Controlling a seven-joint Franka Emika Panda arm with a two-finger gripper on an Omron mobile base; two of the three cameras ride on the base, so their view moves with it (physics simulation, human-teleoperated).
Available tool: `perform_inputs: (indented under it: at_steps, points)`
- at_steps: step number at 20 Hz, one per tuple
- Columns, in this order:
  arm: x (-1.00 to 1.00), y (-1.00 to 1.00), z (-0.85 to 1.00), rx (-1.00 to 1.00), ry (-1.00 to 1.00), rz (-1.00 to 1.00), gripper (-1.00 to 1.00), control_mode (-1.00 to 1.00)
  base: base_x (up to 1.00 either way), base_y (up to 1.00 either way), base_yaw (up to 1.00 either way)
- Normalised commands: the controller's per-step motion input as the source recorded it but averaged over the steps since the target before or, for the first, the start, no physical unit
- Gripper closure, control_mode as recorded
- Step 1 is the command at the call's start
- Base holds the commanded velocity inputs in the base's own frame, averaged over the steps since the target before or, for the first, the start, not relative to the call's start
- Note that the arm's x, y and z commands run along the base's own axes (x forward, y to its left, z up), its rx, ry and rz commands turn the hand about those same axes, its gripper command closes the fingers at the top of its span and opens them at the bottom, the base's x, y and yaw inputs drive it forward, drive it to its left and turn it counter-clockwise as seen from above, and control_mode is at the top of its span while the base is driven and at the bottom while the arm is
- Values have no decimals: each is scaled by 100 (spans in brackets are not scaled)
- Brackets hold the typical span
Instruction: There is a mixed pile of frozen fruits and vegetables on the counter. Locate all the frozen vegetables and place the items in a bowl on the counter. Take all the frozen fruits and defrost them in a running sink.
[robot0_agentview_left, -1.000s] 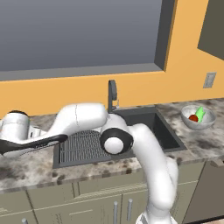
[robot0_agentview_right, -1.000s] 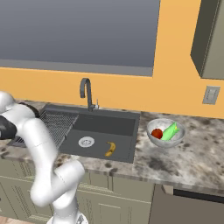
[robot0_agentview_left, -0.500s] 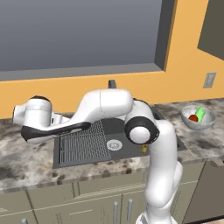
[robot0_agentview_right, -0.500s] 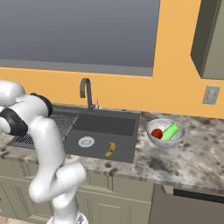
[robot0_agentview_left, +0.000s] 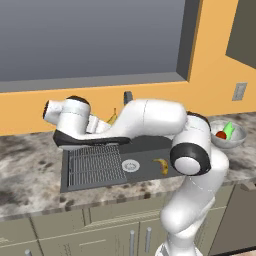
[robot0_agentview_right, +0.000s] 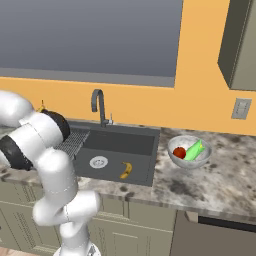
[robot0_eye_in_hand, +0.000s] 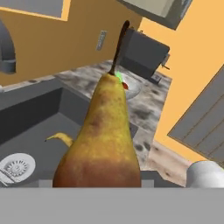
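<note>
1. The arm swings right. 1 second ago the hand is low over the counter (robot0_agentview_right: 220, 180) at the far left; half a second ago it is higher, at the left edge of the sink (robot0_agentview_left: 145, 145); now it hangs above the drain rack (robot0_agentview_left: 95, 165), near the basin's back wall. The sink and bowl sit at the same place in all the base pictures, so the base is parked and only the arm travels.
2. The gripper (robot0_agentview_left: 106, 123) is closed part-way around a yellow-brown pear (robot0_eye_in_hand: 103, 135), held off every surface. In the hand view the pear stands up from between the jaws, its dark stem pointing away from the camera.
3. Banana (robot0_agentview_left: 161, 166) lies on the sink floor, just right of the round drain (robot0_agentview_left: 130, 165), unmoved over the last second.
4. Bowl (robot0_agentview_right: 172, 156) stands on the counter right of the sink, holding the tomato (robot0_agentview_right: 179, 152) and the green cucumber (robot0_agentview_right: 195, 149), also unchanged.
5. Judgement: the vegetable half looks complete. The pear is the last fruit, and it is in transit to the basin.
6. Still needed, by my reading: carry the pear further over the open basin, lower it and release it beside the banana.
7. No water stream is visible at the faucet (robot0_agentview_right: 100, 102); I cannot tell whether it runs.
</note>
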Motion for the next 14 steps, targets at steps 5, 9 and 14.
perform_inputs:
  at_steps: [5,9,14]
  points:
    - [20,-70,21,17,0,0,100,-100,0,0,0]
    - [8,-68,27,15,0,0,100,-100,0,0,0]
    - [11,-69,24,15,0,0,100,-100,0,0,0]
